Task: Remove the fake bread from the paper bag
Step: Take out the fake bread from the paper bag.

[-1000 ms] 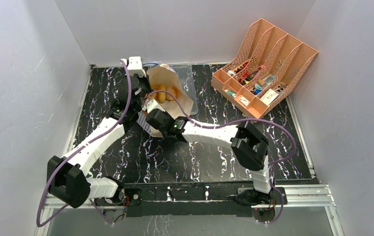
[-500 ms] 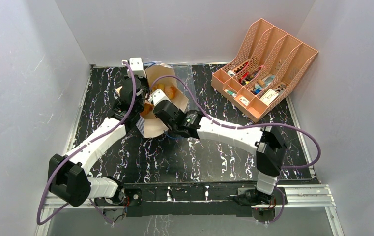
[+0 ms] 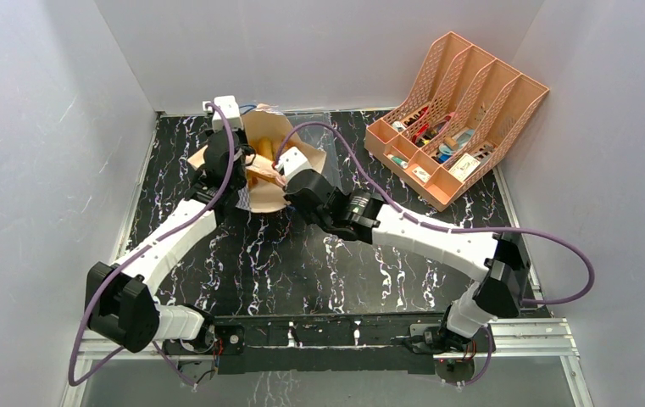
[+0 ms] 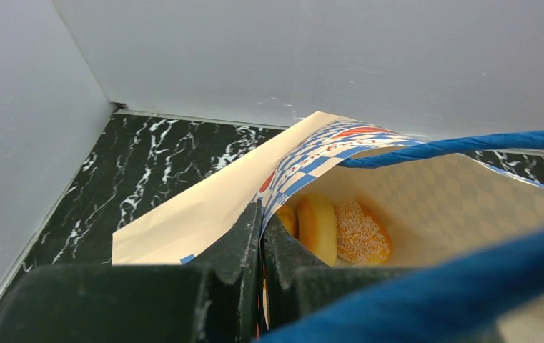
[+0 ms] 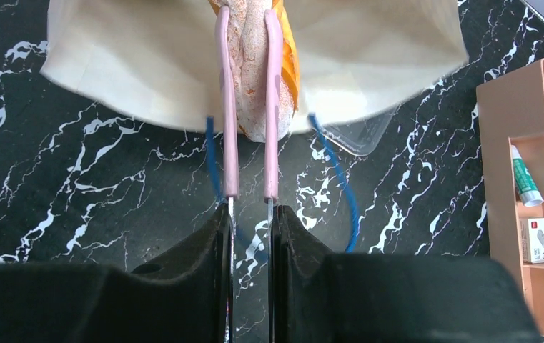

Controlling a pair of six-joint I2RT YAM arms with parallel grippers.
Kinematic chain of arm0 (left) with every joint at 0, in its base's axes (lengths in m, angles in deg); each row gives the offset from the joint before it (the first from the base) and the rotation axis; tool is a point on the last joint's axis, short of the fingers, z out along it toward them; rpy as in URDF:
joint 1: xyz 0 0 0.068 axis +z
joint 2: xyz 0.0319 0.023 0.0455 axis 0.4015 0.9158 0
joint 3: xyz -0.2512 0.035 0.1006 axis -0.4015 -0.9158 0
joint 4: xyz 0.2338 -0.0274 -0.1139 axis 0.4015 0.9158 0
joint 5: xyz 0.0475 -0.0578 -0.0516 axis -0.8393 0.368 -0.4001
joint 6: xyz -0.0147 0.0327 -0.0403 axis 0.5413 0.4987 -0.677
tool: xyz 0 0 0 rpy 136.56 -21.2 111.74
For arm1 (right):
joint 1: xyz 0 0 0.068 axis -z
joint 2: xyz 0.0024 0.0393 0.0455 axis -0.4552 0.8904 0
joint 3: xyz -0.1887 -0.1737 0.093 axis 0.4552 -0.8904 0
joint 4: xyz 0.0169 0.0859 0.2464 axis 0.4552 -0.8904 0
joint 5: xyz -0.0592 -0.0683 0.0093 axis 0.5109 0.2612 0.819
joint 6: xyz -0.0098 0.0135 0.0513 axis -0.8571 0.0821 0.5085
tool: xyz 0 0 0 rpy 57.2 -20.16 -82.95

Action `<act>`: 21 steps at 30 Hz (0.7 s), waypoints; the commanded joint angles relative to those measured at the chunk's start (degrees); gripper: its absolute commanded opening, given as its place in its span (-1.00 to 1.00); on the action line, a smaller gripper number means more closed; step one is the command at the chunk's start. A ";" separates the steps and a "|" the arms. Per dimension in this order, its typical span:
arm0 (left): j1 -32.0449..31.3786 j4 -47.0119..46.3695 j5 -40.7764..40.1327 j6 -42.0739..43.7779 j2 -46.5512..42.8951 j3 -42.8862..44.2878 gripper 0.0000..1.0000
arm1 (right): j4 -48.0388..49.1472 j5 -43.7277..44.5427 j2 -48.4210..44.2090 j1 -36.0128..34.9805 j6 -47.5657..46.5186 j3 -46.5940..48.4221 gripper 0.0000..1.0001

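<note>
Noted tan paper bag (image 3: 261,197) with blue-and-white checkered rim and blue cord handles, mouth open, near the far left corner of the bench (image 3: 302,263); rim pinched in the closed left hand (image 4: 261,214), golden sugar-speckled fake bread (image 4: 337,232) inside. Found right hand (image 5: 247,18) clamped narrowly on another speckled orange piece at the bag's mouth. Recorded black white-veined marble top, plain grey walls (image 3: 319,51), pink lattice organizer (image 3: 458,119) at far right corner.
</note>
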 commanded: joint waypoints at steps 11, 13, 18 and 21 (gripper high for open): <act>9.92 3.20 -0.27 -2.40 -2.61 1.82 -1.00 | 4.20 2.32 -11.85 0.15 4.15 -1.89 -1.00; 10.35 3.46 -0.17 -2.44 -2.78 1.58 -1.00 | 4.79 3.13 -12.61 0.13 4.26 -1.85 -1.00; 11.09 3.97 -0.35 -2.26 -3.05 1.04 -1.00 | 6.45 5.90 -14.18 0.13 4.76 -0.76 -1.00; 11.59 4.00 -0.35 -2.01 -3.33 0.60 -1.00 | 6.69 7.00 -14.25 0.17 4.58 1.27 -1.00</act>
